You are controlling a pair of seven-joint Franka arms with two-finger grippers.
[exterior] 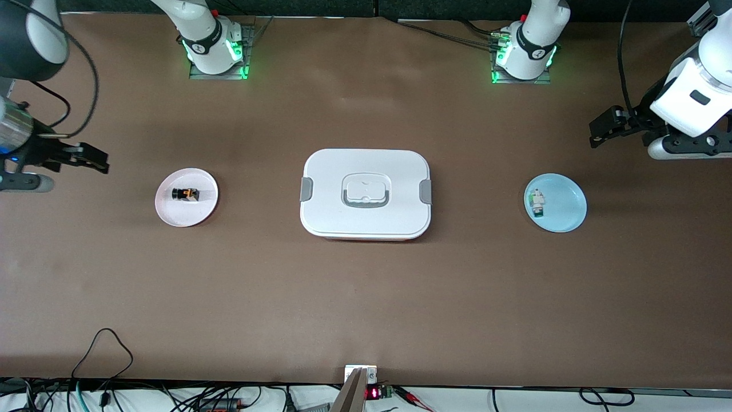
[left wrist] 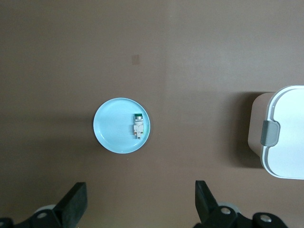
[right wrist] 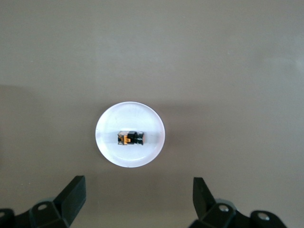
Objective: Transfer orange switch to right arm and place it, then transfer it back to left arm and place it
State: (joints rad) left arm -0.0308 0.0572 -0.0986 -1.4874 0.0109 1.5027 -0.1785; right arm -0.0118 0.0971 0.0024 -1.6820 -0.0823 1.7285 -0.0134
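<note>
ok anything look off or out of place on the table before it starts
Nothing stands out. The orange switch lies on its side on the pink plate, the white-and-green component on the blue plate, the box shut and square between them. Left gripper and right gripper hang open, empty.

The box (exterior: 365, 193) is set at mid-table, between two plates. The orange switch (exterior: 186, 194) is laid on its side on the plate (exterior: 171, 213) toward the right arm's end; a small component (exterior: 537, 203) is laid on the other plate (exterior: 566, 214) toward the left arm's end. Both plates are kept well apart from the box. The right gripper (exterior: 94, 160) and left gripper (exterior: 600, 133) are held over bare table at their own ends, jaws spread.
</note>
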